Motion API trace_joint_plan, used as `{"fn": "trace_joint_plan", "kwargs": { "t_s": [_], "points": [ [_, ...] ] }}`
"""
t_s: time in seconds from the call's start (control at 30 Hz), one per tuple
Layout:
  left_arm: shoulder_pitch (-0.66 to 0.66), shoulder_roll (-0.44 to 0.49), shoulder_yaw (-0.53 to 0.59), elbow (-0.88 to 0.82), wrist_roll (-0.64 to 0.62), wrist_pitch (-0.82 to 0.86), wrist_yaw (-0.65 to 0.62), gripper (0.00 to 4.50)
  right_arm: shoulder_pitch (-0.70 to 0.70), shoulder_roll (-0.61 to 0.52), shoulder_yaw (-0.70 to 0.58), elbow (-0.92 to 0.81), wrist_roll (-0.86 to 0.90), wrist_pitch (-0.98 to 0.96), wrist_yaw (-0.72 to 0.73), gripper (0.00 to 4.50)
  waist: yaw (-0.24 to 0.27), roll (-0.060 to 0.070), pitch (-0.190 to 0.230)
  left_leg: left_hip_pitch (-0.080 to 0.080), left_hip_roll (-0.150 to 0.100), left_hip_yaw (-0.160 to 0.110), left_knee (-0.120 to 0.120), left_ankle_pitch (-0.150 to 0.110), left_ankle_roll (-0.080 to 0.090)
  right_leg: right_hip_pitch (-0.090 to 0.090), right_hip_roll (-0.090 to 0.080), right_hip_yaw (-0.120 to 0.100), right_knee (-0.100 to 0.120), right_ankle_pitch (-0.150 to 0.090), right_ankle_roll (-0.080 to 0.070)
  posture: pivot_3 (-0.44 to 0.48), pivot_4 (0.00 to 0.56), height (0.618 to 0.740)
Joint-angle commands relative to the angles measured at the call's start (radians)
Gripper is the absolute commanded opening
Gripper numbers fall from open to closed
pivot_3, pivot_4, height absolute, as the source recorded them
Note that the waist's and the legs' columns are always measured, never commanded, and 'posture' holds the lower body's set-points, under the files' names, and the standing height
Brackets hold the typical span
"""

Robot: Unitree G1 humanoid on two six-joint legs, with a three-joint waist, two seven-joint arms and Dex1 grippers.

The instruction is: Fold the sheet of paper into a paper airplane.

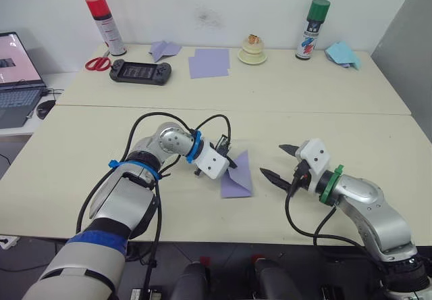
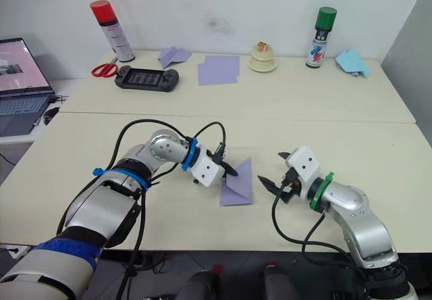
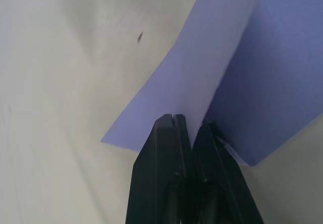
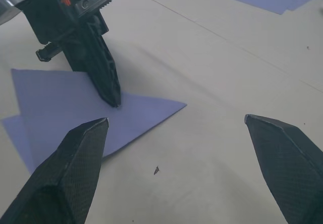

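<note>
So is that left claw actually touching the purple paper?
Touching. In the left wrist view the left gripper has its fingers shut on the edge of the sheet of paper.

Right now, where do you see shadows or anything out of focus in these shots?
Left wrist view: the left gripper looks soft up close, pinching the sheet of paper. Right wrist view: the right gripper's fingertips look fairly sharp. Left eye view: a faint shadow edges the paper.

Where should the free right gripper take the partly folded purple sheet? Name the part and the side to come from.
Take the sheet of paper by its raised flap, at the free edge facing the right gripper, coming in from the robot's right. That flap stands off the table, so open fingers can likely straddle it. The left gripper is shut on the sheet's opposite edge.
</note>
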Motion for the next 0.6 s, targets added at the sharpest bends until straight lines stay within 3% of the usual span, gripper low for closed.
{"fn": "trace_joint_plan", "kwargs": {
  "t_s": [0.03, 0.23, 0.4, 0.6],
  "points": [
    [0.051, 0.095, 0.007, -0.231, 0.008, 0.173, -0.041, 0.01, -0.008, 0.012, 0.007, -0.002, -0.021, -0.056, -0.012, 4.50, -0.004, 0.000, 0.000, 0.000, 0.000, 0.000, 0.000, 0.000, 0.000, 0.000, 0.000, 0.000, 0.000, 0.000, 0.000, 0.000, 0.150, 0.740],
    [0.273, 0.191, 0.070, -0.913, 0.065, 0.854, -0.152, 0.01, -0.005, 0.030, 0.048, 0.027, -0.053, -0.109, -0.010, 4.50, -0.001, 0.001, 0.000, 0.001, 0.002, 0.000, 0.000, 0.000, -0.001, -0.001, -0.001, 0.001, 0.002, 0.000, 0.000, 0.000, 0.150, 0.740],
    [0.358, 0.128, 0.049, -1.117, 0.167, 1.189, -0.109, 0.01, -0.022, 0.046, 0.073, 0.051, -0.068, -0.142, -0.002, 4.50, 0.003, 0.001, 0.000, 0.001, 0.000, 0.000, 0.006, 0.000, 0.000, 0.001, 0.000, 0.001, 0.006, 0.000, 0.000, 0.000, 0.150, 0.740],
    [0.344, 0.065, 0.036, -1.120, 0.155, 1.304, -0.064, 1.63, -0.035, 0.008, 0.094, 0.093, -0.109, -0.214, 0.036, 4.50, 0.002, 0.001, 0.000, 0.004, 0.001, -0.001, 0.015, 0.000, 0.000, 0.005, 0.001, 0.001, 0.013, -0.003, 0.005, 0.000, 0.150, 0.740]
  ]
}}
